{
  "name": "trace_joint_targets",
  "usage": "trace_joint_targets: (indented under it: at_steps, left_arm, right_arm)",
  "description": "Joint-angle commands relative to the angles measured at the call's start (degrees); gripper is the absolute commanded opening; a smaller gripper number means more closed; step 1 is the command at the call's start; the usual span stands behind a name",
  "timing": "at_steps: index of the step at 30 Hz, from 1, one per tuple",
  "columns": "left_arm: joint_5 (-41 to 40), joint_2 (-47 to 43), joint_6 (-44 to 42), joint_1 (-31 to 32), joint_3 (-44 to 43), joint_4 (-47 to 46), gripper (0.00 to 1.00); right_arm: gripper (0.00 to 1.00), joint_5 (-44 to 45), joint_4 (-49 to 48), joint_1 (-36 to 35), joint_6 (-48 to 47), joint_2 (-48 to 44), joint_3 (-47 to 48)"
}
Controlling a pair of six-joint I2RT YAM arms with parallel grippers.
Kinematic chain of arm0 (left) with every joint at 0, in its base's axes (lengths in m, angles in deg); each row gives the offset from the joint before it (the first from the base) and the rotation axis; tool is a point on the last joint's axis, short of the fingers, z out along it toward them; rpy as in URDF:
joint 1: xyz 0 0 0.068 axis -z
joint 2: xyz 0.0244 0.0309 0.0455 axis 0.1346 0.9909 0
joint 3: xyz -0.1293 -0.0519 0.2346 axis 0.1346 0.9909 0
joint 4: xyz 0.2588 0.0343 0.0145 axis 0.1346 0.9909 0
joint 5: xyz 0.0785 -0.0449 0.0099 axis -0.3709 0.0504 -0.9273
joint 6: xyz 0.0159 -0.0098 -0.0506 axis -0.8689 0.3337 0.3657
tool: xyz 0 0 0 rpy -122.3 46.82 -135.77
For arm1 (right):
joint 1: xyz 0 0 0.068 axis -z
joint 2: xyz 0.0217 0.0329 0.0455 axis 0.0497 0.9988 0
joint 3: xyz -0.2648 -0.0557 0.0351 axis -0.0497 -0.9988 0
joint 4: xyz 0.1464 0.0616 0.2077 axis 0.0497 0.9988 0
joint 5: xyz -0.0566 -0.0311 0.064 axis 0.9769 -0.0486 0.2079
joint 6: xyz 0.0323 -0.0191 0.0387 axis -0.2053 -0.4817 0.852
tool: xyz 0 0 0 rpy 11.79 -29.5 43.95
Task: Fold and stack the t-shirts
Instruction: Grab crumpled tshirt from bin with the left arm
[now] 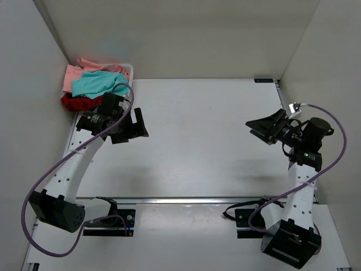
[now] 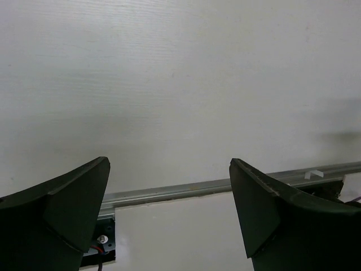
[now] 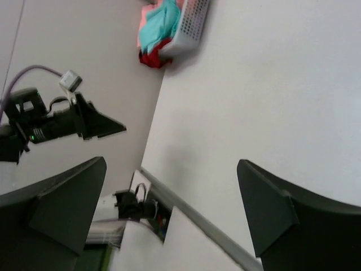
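Observation:
Three t-shirts lie bunched in a white basket (image 1: 130, 71) at the table's back left corner: teal (image 1: 97, 84) on top, salmon pink (image 1: 73, 75) behind it, dark red (image 1: 74, 103) hanging over the near side. The heap also shows in the right wrist view (image 3: 163, 25). My left gripper (image 1: 134, 127) is open and empty, just right of and nearer than the basket, above bare table; in its wrist view (image 2: 169, 164) the jaws stand wide apart. My right gripper (image 1: 260, 127) is open and empty at the right side, raised above the table (image 3: 172, 164).
White walls close the table on the left, back and right. A metal rail (image 1: 186, 200) runs across near the arm bases, also seen in the left wrist view (image 2: 214, 186). Purple cables (image 1: 51, 169) loop beside both arms.

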Motion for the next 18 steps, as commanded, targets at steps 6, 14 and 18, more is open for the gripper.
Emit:
trace_joint_targets:
  at_steps: [6, 14, 18]
  left_arm:
    - [-3.1, 2.0, 3.3, -0.3, -9.3, -2.4, 0.96]
    - [-14.6, 20.8, 2.9, -1.7, -30.8, -1.1, 0.61]
    - [-17.4, 39.2, 3.1, -5.9, -56.9, 2.4, 0.29]
  right_arm:
    - [0.99, 61.5, 40.6, -12.4, -36.4, -3.4, 38.3]
    - [0.99, 99.8, 46.6, -26.3, -48.8, 2.6, 38.1]
    - [0.99, 83.8, 42.8, -21.5, -40.7, 7.9, 37.7]
